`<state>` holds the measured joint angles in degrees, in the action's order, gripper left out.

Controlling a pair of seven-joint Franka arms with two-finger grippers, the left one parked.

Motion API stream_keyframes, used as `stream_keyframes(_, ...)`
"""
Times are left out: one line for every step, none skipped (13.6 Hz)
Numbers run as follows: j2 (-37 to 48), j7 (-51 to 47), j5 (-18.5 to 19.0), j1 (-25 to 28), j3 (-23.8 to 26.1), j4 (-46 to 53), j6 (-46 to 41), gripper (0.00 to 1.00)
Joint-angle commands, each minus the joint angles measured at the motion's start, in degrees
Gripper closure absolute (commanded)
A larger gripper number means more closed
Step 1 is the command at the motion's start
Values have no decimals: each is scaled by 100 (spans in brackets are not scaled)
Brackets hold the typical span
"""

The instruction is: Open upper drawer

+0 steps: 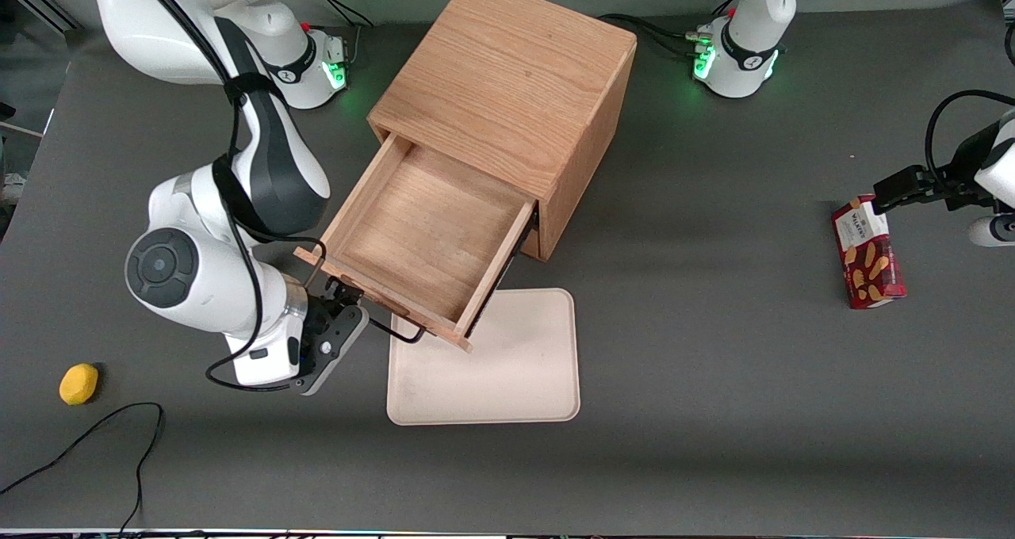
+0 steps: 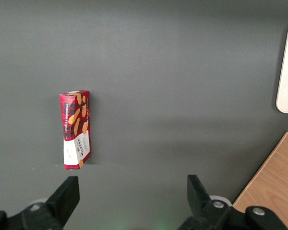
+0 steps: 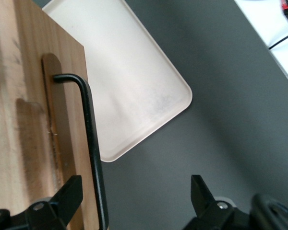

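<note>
A matte dark grey desk (image 1: 714, 325) carries the oak cabinet (image 1: 507, 87) at upper centre of the front view. Its upper drawer (image 1: 420, 238) stands pulled well out over a smooth cream tray (image 1: 507, 380). The pincer (image 1: 337, 329), fingers spread (nothing pinched), sits at the thin black bar handle (image 3: 89, 139); the opening looks done, so next it need only retreat.

Dark grey table (image 1: 714, 365) carrying a wooden cabinet (image 1: 507, 79), a cream tray (image 1: 507, 372) (partly under the open drawer), a lemon (image 1: 78, 384) and a red biscuit box (image 1: 867, 263); gripper (image 1: 337, 317) hovers nearby.
</note>
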<state>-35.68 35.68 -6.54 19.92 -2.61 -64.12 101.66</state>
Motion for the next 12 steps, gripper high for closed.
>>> stream_keyframes(411,-517,65,-24,41,-31,-190,0)
stream_keyframes(482,-545,65,-32,41,-31,-312,0)
stream_keyframes(570,-545,74,-32,41,-39,-383,0)
stream_keyframes(693,-554,83,-41,41,-57,-392,0)
stream_keyframes(824,-554,91,-76,15,-92,-410,0)
stream_keyframes(982,-562,83,-76,-81,-197,-410,0)
stream_keyframes(1140,-562,83,-85,-99,-328,-410,0)
stream_keyframes(1299,-562,83,-94,-108,-477,-410,0)
stream_keyframes(1457,-562,91,-111,-117,-592,-410,0)
stream_keyframes(1606,-562,92,-155,-117,-715,-436,0)
stream_keyframes(1747,-571,92,-173,-126,-821,-514,0)
stream_keyframes(1905,-615,92,-182,-169,-909,-576,0)
